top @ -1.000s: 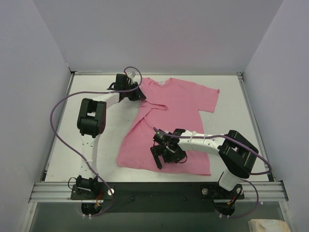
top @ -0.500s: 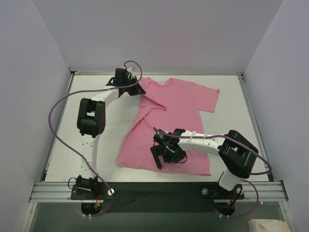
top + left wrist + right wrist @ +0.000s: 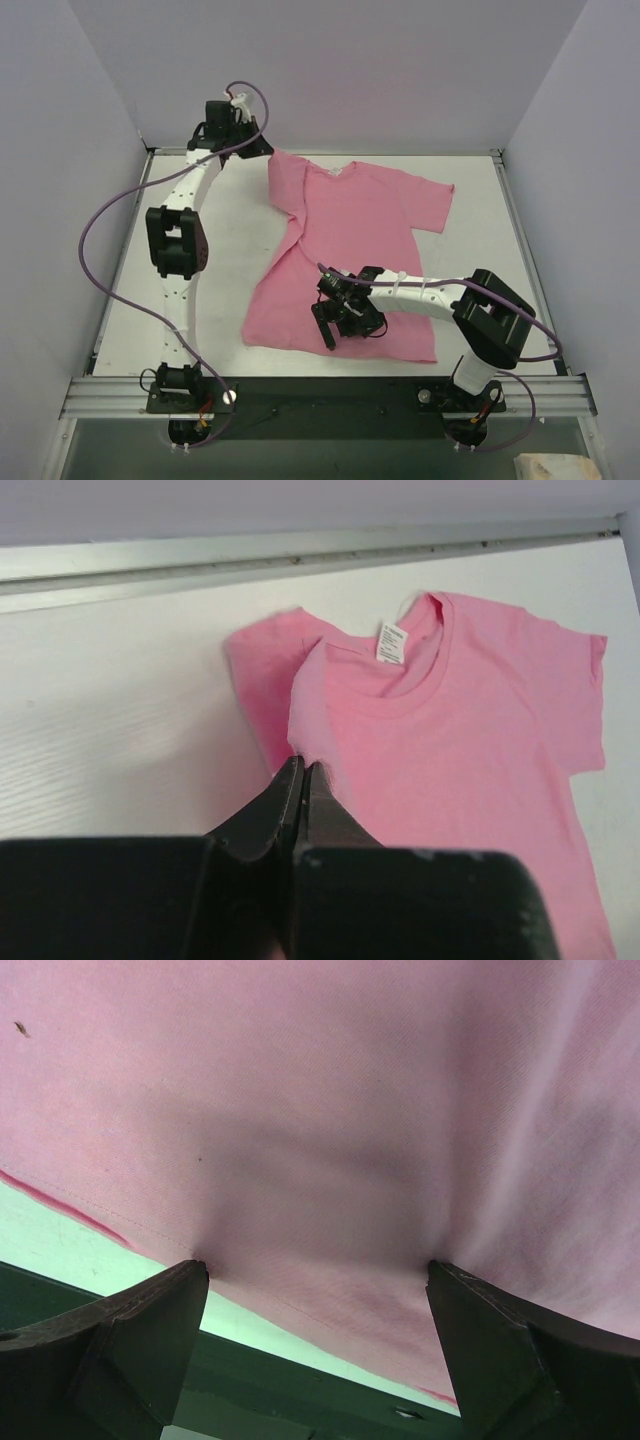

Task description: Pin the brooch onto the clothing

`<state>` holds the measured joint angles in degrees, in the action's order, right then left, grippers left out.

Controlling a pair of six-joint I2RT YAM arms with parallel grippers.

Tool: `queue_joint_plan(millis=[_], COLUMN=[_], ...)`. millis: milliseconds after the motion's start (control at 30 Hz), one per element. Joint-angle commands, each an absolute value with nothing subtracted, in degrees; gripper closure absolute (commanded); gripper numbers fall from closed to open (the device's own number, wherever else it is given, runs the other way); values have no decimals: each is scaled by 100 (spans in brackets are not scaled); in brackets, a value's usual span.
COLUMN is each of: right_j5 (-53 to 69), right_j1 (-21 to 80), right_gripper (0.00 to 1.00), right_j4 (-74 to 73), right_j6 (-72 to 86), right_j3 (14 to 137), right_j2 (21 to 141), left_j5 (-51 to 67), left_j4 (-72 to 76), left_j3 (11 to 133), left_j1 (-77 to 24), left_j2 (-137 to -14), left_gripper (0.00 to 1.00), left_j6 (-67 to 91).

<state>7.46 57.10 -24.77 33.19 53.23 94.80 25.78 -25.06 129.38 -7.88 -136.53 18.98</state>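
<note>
Left gripper (image 3: 300, 772), pressed together, is holding up the pink T-shirt (image 3: 360, 230)'s sleeve; right gripper (image 3: 318, 1266), spread wide, is resting on its hem.

**Left end effector backs off and the sleeve opens out**

The left end effector (image 3: 301, 772) is no longer down at the shoulder of the clothing (image 3: 350, 250). It now sits higher and farther back, toward the far-left corner of the table (image 3: 225, 290), with its arm stretched nearly straight. The left sleeve (image 3: 285, 178), earlier folded across the chest under that end effector, now hangs from the closed fingertips. The arm's cable (image 3: 95, 215) loops wider to the left.
</note>
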Motion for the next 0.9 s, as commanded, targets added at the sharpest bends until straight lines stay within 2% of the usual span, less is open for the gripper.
queue_joint_plan(millis=[0,267,500,867], right_j5=[721,729,756,782], right_j1=[5739,5739,5739,5739], right_gripper=[3,3,3,3], right_j4=[-2461,-2461,-2461,-2479], right_j6=[3392,3358,3340,3305], right_j3=[4922,4939,4957,5010], right_j2=[9888,9914,9949,10063], left_j5=[2628,2408,1768,941], left_j4=[-3295,-3533,-3858,-4280], left_j3=[13851,13852,13755,13877], left_j1=[-370,158,509,677], left_j2=[-14114,-14107,-14036,-13852], left_gripper=[100,100,100,100], left_j6=[1538,1415,1502,1837])
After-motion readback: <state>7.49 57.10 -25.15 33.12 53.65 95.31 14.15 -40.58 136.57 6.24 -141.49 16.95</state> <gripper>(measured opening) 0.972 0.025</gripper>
